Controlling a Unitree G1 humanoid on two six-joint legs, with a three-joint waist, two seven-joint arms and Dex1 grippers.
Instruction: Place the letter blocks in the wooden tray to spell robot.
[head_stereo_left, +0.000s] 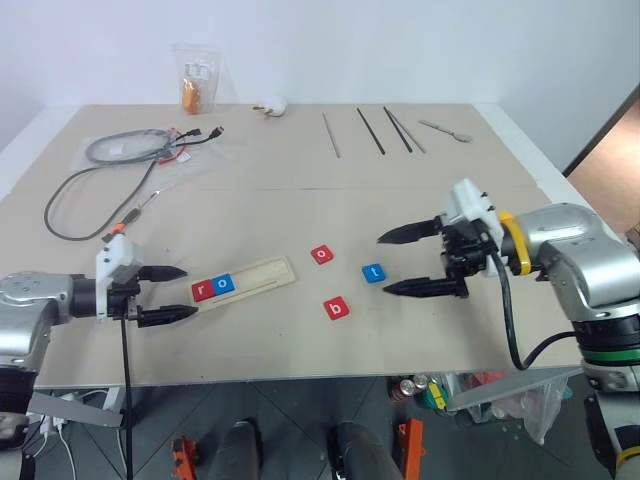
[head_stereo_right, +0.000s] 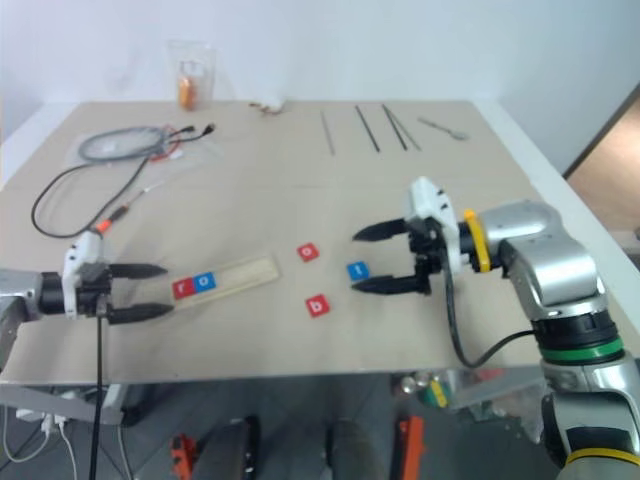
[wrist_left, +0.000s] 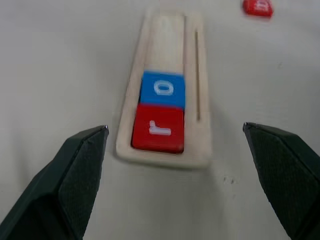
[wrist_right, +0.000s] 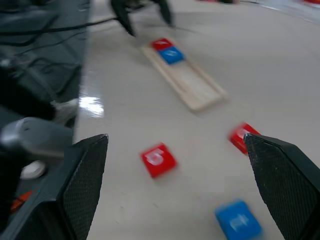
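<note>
Pale counter (head_stereo_left: 300, 170): wooden tray (head_stereo_left: 262, 278) before the open, empty left gripper (head_stereo_left: 170, 294) holds r and o; b (head_stereo_left: 337, 308), o (head_stereo_left: 321, 254), t (head_stereo_left: 373, 272) lie loose before the open, empty right gripper (head_stereo_left: 412, 262).

Beige table (head_stereo_left: 300, 160) against a plain white wall (head_stereo_left: 400, 50) (dark grey floor (head_stereo_left: 290, 420) below).

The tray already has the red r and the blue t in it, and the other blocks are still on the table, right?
Not quite. The wooden tray holds the red r and a blue o, as the left wrist view shows. The blue t lies on the table with the red o and red b.
</note>
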